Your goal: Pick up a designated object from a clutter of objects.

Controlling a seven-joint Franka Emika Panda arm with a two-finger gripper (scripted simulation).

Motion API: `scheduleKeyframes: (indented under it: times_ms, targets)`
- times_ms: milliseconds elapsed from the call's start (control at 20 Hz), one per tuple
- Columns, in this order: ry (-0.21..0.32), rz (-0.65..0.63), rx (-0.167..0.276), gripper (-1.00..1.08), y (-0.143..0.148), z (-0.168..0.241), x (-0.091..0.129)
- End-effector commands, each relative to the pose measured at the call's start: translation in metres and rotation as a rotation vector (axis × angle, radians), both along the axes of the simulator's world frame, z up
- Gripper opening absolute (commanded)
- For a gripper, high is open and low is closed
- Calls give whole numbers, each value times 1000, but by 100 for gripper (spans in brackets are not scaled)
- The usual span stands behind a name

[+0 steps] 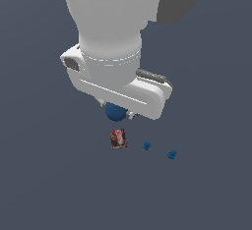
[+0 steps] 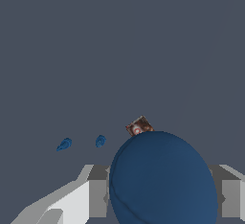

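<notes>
"Look, the tool [image 2: 160,199] has a finger on each side of the blue ball [image 2: 162,180], squeezing it."

"Is the ball up off the desk [image 1: 206,189]?"

"I think so. It sits tucked under the arm, above the little red-brown box [image 1: 118,138]."

"What could go wrong?"

"The ball is round and smooth. It could slip out, then roll into the two tiny blue lumps [image 1: 146,146]."

The exterior view looks steeply down from above and fairly near, so the arm's white wrist fills its upper half. The wrist view sits just behind the claw [image 2: 162,196], facing along it, with the blue ball [image 2: 162,180] filling its foreground. Both views share the ball, the red-brown printed box [image 1: 118,138] and two lumpy blue pieces [image 1: 146,146].
</notes>
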State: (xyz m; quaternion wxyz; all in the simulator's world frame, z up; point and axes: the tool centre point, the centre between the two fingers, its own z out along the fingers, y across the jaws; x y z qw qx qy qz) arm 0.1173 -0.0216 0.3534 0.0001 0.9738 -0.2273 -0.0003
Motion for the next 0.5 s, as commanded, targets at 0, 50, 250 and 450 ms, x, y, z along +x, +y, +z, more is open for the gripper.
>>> scheduleKeyframes:
  times_ms: [0,50,250,450]
  targets:
    - [-1,0,0,-100,1,5,5]
    - [-1,0,0,-100,2,7,6]
    - [-1,0,0,-100,2,10,9]
    - [-1,0,0,-100,2,11,10]
